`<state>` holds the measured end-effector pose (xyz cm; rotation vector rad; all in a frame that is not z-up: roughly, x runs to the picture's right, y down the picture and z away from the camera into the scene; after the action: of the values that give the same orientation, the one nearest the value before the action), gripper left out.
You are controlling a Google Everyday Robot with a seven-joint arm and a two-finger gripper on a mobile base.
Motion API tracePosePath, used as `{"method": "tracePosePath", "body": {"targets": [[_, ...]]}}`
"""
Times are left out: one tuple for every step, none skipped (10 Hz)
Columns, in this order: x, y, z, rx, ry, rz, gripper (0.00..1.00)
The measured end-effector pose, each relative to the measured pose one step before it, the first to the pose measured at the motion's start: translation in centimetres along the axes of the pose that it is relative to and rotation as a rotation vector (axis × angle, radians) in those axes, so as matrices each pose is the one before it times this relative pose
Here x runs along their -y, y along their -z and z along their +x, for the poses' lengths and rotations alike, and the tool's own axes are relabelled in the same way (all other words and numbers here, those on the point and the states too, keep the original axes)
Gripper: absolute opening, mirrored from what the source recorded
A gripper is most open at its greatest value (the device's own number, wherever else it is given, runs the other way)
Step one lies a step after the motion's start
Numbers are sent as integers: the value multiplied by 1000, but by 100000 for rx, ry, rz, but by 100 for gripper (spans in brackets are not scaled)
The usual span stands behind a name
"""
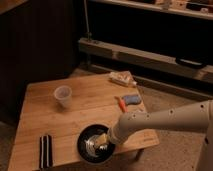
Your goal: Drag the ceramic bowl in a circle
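We are seeing the ceramic bowl (86,146) sitting near the 6 o'clock edge of the wooden worktop (40,117). The gripper (102,142) is hanging inside the bowl's 3 o'clock half, its arm lying across from 3 o'clock. We cannot tell how the jaws are standing. A white cup (63,96) is standing at 11 o'clock from the bowl, well apart, and a black striped object (46,151) is lying at 9 o'clock.
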<state>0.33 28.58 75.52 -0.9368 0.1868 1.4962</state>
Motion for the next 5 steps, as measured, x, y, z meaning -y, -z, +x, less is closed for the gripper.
{"method": "tracePosePath", "body": {"targets": [[57,182,9,85,-75,-42,36],[-182,1,37,-442,278,-31,20],[-8,-3,-81,175,-1,103,11],[-267,-426,-235,-597,271,1789,3],[-941,-613,-753,-705,731,3751,0]]}}
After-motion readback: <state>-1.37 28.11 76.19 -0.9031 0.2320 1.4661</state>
